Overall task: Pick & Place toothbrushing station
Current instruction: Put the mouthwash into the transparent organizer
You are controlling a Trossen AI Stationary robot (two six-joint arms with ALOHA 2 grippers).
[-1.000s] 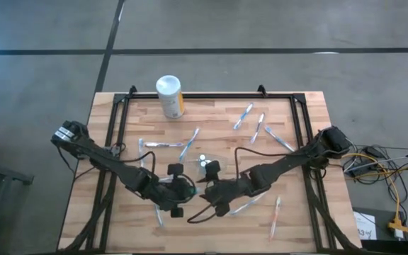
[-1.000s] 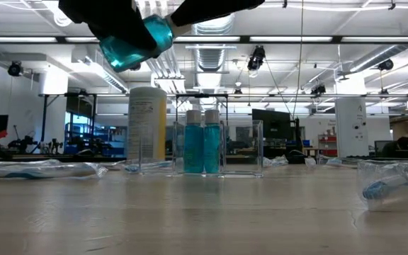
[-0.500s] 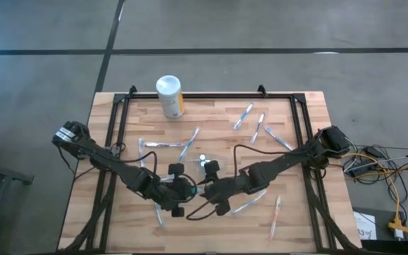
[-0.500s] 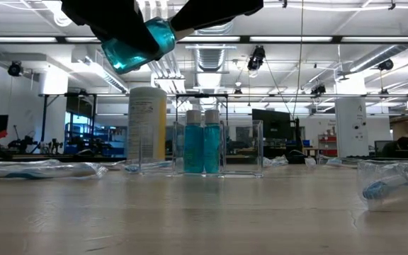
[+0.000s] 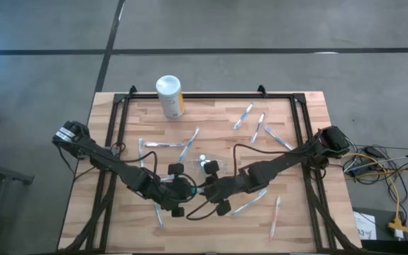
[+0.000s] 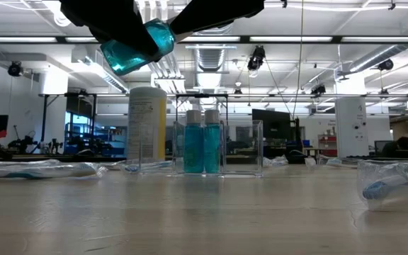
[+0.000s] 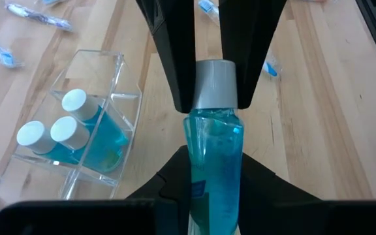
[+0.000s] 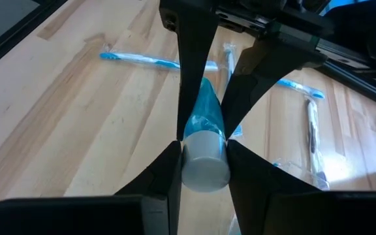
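Presently a handover is judged to be in hand: a teal tube (image 7: 213,163) is held above the surface, its body pinched by the left tool (image 7: 213,189), its white cap pinched by the right tool (image 8: 204,153). Release by one tool is called for next, then placement in the clear holder (image 7: 77,140).

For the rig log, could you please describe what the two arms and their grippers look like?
Both are dark, slender jointed arms. The left gripper and right gripper each have two flat black fingers tapering to narrow tips. A thin black cable loops beside each arm. The left arm's outer end bears a small white marking.
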